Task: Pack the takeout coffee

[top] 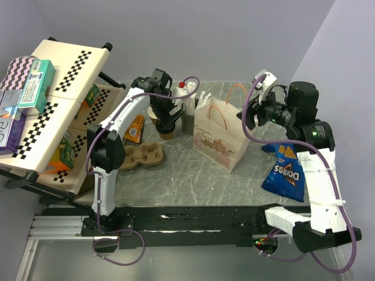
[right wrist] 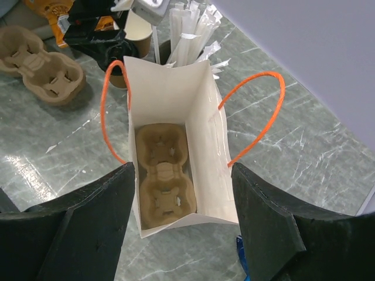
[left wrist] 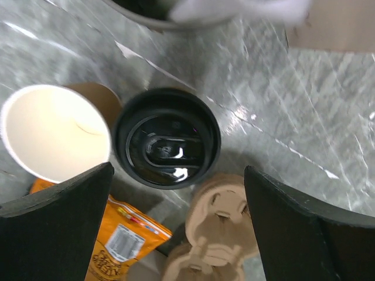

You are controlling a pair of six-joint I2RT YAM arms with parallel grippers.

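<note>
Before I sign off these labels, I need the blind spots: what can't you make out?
Top view: the lidded cup is mostly hidden under the left gripper.
Left wrist: the grey cup is blurred and cut by the top edge; the black lid hides its cup's contents.
Right wrist: the paper bag partly hides the open cup behind it.

Marbled table (top: 193,175) — cups (left wrist: 166,137), carrier (top: 143,155), paper bag (top: 220,140), chips (top: 284,174)

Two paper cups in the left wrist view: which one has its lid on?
The middle cup, capped by a black lid. The other cup, at the view's left edge, is open, its white inside showing.
</note>
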